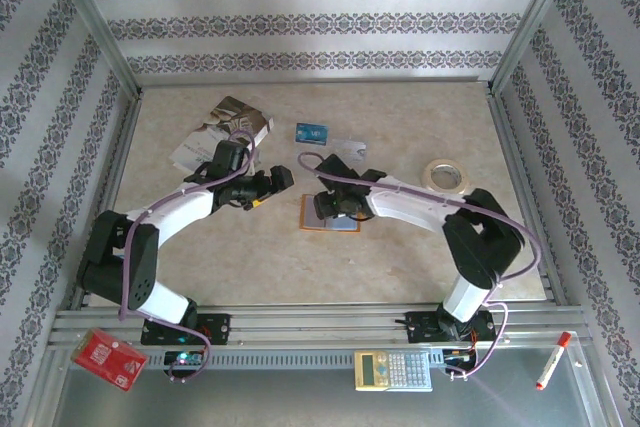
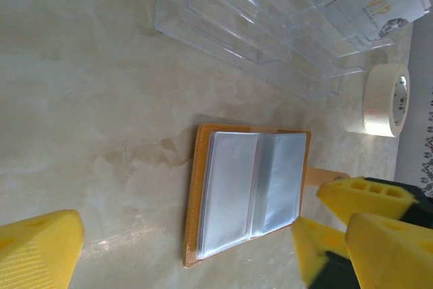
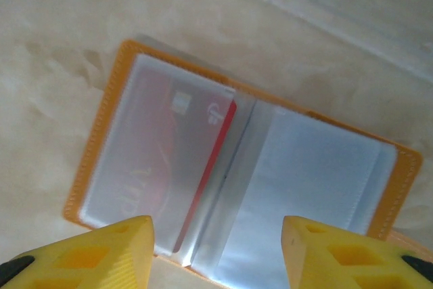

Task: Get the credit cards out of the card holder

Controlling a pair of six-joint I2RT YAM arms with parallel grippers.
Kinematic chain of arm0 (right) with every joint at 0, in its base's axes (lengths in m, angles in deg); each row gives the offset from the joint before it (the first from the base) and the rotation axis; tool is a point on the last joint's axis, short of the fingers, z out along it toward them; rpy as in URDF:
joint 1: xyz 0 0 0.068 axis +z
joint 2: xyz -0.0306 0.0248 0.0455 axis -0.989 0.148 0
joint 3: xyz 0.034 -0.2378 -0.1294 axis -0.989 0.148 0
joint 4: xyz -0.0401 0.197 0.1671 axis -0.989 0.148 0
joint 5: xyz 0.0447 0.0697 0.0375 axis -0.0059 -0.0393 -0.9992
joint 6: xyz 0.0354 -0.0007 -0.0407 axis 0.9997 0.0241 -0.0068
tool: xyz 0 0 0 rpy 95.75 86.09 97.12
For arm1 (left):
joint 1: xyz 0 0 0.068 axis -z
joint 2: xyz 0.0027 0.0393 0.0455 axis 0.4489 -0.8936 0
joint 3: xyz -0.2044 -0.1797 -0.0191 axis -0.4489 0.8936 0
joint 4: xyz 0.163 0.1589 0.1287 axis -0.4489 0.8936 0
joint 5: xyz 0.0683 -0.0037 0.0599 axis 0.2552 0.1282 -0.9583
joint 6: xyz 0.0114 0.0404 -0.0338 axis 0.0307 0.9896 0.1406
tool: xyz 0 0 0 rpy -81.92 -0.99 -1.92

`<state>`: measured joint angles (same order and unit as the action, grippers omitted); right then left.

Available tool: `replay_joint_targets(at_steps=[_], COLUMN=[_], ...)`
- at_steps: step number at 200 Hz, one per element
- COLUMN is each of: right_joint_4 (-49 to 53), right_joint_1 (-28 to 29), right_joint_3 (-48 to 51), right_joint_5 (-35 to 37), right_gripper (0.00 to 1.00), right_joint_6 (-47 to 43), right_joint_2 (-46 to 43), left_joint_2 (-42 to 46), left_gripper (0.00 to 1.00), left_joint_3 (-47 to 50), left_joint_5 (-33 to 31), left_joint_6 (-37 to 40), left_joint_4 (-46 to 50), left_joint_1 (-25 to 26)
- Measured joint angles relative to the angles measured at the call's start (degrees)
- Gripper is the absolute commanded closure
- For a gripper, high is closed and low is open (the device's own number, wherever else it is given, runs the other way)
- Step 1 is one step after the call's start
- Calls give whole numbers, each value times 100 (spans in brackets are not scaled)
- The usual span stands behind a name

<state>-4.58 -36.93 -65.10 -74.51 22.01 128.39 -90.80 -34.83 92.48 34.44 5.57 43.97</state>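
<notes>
The orange card holder [image 1: 330,215] lies open on the table, its clear pockets facing up [image 3: 318,181] [image 2: 247,191]. A red credit card [image 3: 162,160] sits in the left pocket, with its bare red edge poking out toward the fold. A blue card [image 1: 312,132] and a pale grey-white card [image 1: 347,147] sit in a clear plastic rack behind the holder. My right gripper [image 3: 216,235] [image 1: 337,202] hovers open just over the holder's near edge, nothing between its yellow fingers [image 3: 108,252]. My left gripper [image 1: 272,185] [image 2: 216,255] stands wide open to the holder's left, empty.
A tape roll [image 1: 443,175] [image 2: 384,99] lies to the right. A glossy booklet [image 1: 225,132] sits at the back left. On the front rail rest a red packet [image 1: 110,359], a calculator [image 1: 393,369] and a red marker [image 1: 553,360].
</notes>
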Motion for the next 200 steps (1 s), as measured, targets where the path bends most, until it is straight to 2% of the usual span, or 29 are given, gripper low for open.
replay_joint_targets(at_steps=[33,87,134,175,200], right_joint_4=[15,155,269,-66,-280], right_joint_1=[125,278,361,310,160], right_joint_3=[-149,-435,-575,-304,-63], right_joint_5=[210,522,728,682,535], right_gripper=[46,43,53,62,63], right_joint_6=[2,2,20,20,4], right_joint_2=[516,837,1016,911,785], left_joint_2=[-173,-181,-199,-295,-356], left_gripper=[10,24,35,47,51], left_joint_3=[59,111,111,111,114], left_joint_5=[79,105,107,262,365], left_joint_6=[-98,-201,-197,-234,-306], left_joint_4=[-122,-146,-144,-146,-157], left_joint_1=[0,24,28,50,181])
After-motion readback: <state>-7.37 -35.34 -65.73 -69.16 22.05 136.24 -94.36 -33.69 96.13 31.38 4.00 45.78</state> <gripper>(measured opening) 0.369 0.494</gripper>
